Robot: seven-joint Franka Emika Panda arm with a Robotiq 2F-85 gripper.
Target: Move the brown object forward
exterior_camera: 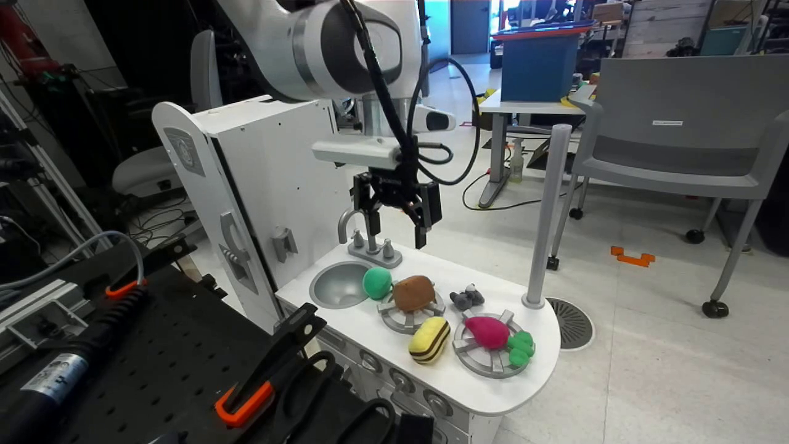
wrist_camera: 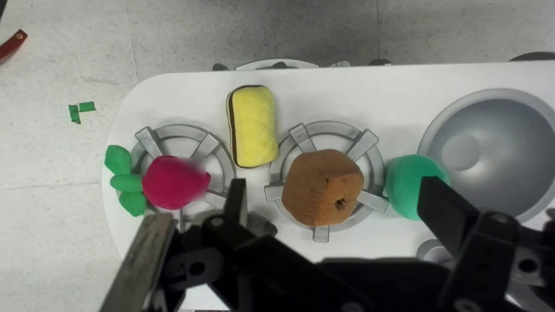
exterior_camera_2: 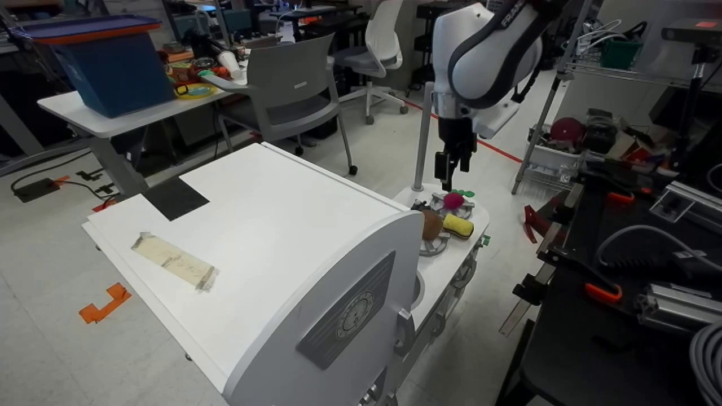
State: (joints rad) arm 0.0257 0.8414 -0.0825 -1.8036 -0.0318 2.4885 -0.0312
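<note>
Claw hangs spread wide, above and well apart from the brown object.

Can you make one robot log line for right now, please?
gripper: open, nothing held | brown object: on burner nearer sink, apart from gripper | pink-and-green toy: on other burner

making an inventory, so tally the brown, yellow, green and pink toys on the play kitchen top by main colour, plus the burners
Brown toys: 1, the brown object
Yellow toys: 1, the striped piece
Green toys: 1, the ball
Pink toys: 1, the leafy toy
Grey burners: 2
Total: 6
</note>
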